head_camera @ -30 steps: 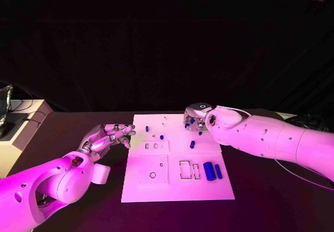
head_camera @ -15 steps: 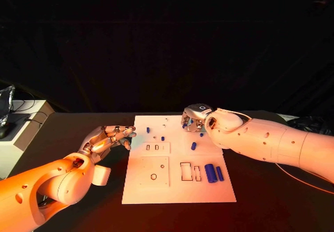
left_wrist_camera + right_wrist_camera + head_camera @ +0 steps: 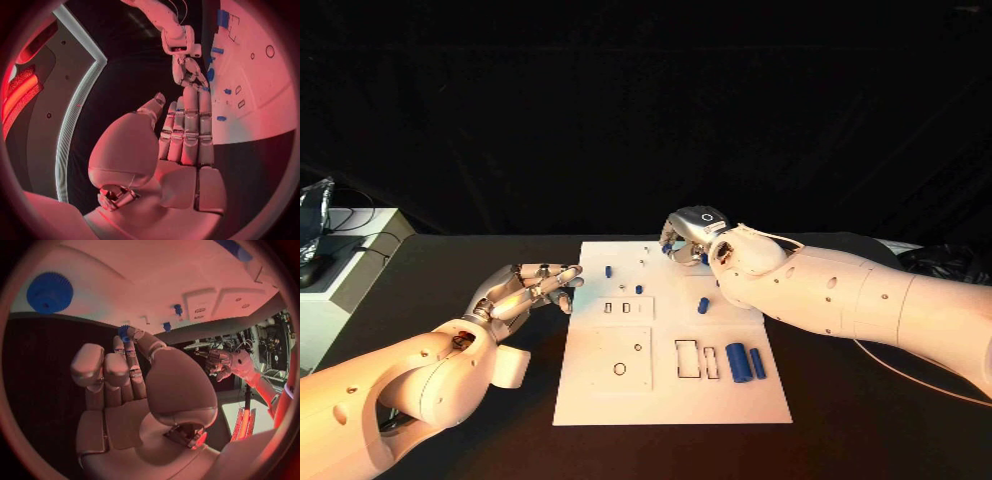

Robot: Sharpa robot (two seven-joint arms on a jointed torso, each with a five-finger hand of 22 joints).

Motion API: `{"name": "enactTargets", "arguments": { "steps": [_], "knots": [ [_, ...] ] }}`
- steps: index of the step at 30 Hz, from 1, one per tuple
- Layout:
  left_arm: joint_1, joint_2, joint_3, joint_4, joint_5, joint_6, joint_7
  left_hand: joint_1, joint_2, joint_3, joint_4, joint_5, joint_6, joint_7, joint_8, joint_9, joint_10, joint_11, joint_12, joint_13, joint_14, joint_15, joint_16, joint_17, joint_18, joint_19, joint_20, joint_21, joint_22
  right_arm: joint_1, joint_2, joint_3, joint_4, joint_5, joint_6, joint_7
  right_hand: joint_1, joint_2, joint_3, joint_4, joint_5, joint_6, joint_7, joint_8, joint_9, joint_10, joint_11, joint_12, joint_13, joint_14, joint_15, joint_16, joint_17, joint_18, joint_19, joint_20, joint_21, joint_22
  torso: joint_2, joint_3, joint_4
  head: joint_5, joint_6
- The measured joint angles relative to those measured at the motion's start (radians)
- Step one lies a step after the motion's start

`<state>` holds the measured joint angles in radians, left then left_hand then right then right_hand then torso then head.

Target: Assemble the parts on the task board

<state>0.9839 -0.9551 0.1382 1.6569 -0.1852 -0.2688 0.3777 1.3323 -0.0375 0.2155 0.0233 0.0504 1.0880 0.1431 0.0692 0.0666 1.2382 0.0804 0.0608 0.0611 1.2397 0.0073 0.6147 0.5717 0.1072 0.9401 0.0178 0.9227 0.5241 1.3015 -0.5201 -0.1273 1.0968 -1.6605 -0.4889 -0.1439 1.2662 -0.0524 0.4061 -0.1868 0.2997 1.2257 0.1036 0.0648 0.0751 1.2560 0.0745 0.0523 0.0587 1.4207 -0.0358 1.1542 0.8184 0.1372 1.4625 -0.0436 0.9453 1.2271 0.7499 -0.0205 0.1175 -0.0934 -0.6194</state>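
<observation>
A: At the far edge of the white task board (image 3: 668, 400), what has the silver right hand (image 3: 684, 238) got?

B: A small blue toothed part (image 3: 123, 331), pinched at its fingertips (the board's holes lie nearer the robot).

A: And the silver left hand (image 3: 531, 285)?

B: Fingers straight and empty, just off the board's left edge over the black desk (image 3: 488, 410).

flat white matt task board (image 3: 668, 385) lying on matt black table (image 3: 459, 260); small blue plastic parts (image 3: 737, 361) looking ridged.
</observation>
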Motion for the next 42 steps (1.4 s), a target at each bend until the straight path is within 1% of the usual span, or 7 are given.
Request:
{"name": "enactTargets", "arguments": {
  "steps": [6, 14, 22, 27, 28, 30, 42],
  "knots": [
    [0.0, 0.0, 0.0, 0.003, 0.0, 0.0, 0.0, 0.0, 0.0, 0.0, 0.0, 0.0, 0.0, 0.0, 0.0, 0.0, 0.0, 0.0, 0.0, 0.0, 0.0, 0.0, 0.0, 0.0, 0.0, 0.0, 0.0, 0.0, -0.001, 0.0, 0.041, 0.0, -0.035, -0.016, -0.03, -0.012, 0.0, 0.0, 0.001, -0.001, -0.002, 0.0, 0.0, -0.001, -0.001, 0.0, 0.0, 0.003, 0.0, 0.0, 0.0, 0.0, 0.005, -0.006, 0.0, 0.0, -0.021, 0.027, 0.002, -0.0006, 0.0029, 0.001, 0.0],
    [0.0, 0.001, 0.0, 0.004, -0.001, 0.001, -0.001, 0.0, 0.0, 0.0, 0.0, 0.0, 0.0, 0.0, 0.0, 0.0, 0.0, 0.0, 0.0, 0.0, 0.0, 0.0, 0.0, 0.0, 0.0, 0.0, 0.0, 0.0, -0.001, -0.001, 0.08, 0.0, -0.085, -0.028, -0.059, -0.021, 0.0, 0.0, 0.0, -0.002, -0.006, 0.0, 0.0, -0.002, -0.002, 0.0, 0.0, 0.003, 0.0, 0.0, 0.0, -0.004, 0.009, -0.008, 0.002, -0.001, -0.038, 0.049, 0.006, -0.0063, 0.0117, -0.004, 0.0],
    [0.0, 0.004, 0.0, 0.004, -0.002, 0.002, -0.001, 0.0, 0.0, 0.0, 0.0, 0.0, 0.0, 0.0, 0.0, 0.0, 0.0, 0.0, 0.0, 0.0, 0.0, 0.0, 0.0, 0.0, 0.0, 0.0, 0.0, 0.0, -0.001, -0.009, 0.105, 0.001, -0.112, -0.033, -0.065, -0.021, 0.0, 0.0, 0.0, -0.002, -0.008, 0.0, 0.0, -0.003, -0.001, 0.001, 0.001, 0.003, 0.0, 0.0, 0.0, -0.004, 0.009, -0.005, 0.002, -0.002, -0.038, 0.049, 0.01, -0.0119, 0.0207, -0.007, 0.0],
    [0.0, 0.004, 0.001, 0.005, -0.003, 0.002, -0.002, 0.0, 0.0, 0.0, 0.0, 0.0, 0.0, 0.0, 0.0, 0.0, 0.0, 0.0, 0.0, 0.0, 0.0, 0.0, 0.0, 0.0, 0.0, 0.0, 0.0, 0.0, -0.001, -0.013, 0.112, 0.001, -0.123, -0.034, -0.065, -0.021, 0.0, 0.0, 0.0, -0.002, -0.01, 0.0, 0.0, -0.004, -0.001, 0.002, 0.002, 0.002, 0.0, 0.0, 0.0, -0.004, 0.009, -0.003, 0.002, -0.001, -0.041, 0.05, 0.013, -0.0142, 0.0248, -0.008, 0.0],
    [0.0, 0.004, 0.001, 0.005, -0.003, 0.002, -0.002, 0.0, 0.0, 0.0, 0.0, 0.0, 0.0, 0.0, 0.0, 0.0, 0.0, 0.0, 0.0, 0.0, 0.0, 0.0, 0.0, 0.0, 0.0, 0.0, 0.0, 0.0, -0.001, -0.014, 0.113, 0.0, -0.125, -0.034, -0.065, -0.02, 0.0, 0.0, 0.0, -0.002, -0.01, 0.0, 0.0, -0.004, -0.001, 0.002, 0.002, 0.002, 0.0, 0.0, 0.0, -0.004, 0.013, -0.003, 0.002, -0.001, -0.076, 0.07, 0.013, -0.0147, 0.0254, -0.008, 0.0],
    [0.0, 0.004, 0.001, 0.005, -0.004, 0.002, -0.002, 0.0, 0.0, -0.003, -0.003, 0.0, 0.0, 0.0, 0.0, 0.0, 0.0, 0.0, 0.0, 0.0, 0.0, 0.0, 0.0, 0.0, 0.0, 0.0, 0.0, 0.0, -0.002, -0.014, 0.114, 0.0, -0.128, -0.034, -0.064, -0.02, 0.0, 0.0, 0.0, -0.002, -0.01, 0.0, 0.0, -0.004, -0.001, 0.002, 0.002, 0.002, 0.0, 0.0, 0.0, -0.004, 0.015, -0.003, 0.002, -0.001, -0.094, 0.08, 0.014, -0.0154, 0.0267, -0.008, -0.002],
    [0.0, 0.004, 0.001, 0.003, -0.005, 0.003, -0.002, 0.0, 0.0, -0.003, -0.003, 0.0, 0.0, 0.0, 0.0, 0.0, 0.0, 0.0, 0.0, 0.0, 0.0, 0.0, 0.0, 0.0, 0.0, 0.0, 0.0, 0.0, -0.002, -0.015, 0.111, 0.0, -0.128, -0.037, -0.056, -0.023, 0.0, 0.0, -0.002, -0.003, -0.007, -0.001, 0.0, -0.006, -0.001, 0.003, 0.003, 0.003, 0.0, 0.0, 0.0, -0.004, 0.016, -0.003, 0.002, -0.001, -0.101, 0.081, 0.017, -0.016, 0.0272, -0.007, -0.006]
  ]
}}
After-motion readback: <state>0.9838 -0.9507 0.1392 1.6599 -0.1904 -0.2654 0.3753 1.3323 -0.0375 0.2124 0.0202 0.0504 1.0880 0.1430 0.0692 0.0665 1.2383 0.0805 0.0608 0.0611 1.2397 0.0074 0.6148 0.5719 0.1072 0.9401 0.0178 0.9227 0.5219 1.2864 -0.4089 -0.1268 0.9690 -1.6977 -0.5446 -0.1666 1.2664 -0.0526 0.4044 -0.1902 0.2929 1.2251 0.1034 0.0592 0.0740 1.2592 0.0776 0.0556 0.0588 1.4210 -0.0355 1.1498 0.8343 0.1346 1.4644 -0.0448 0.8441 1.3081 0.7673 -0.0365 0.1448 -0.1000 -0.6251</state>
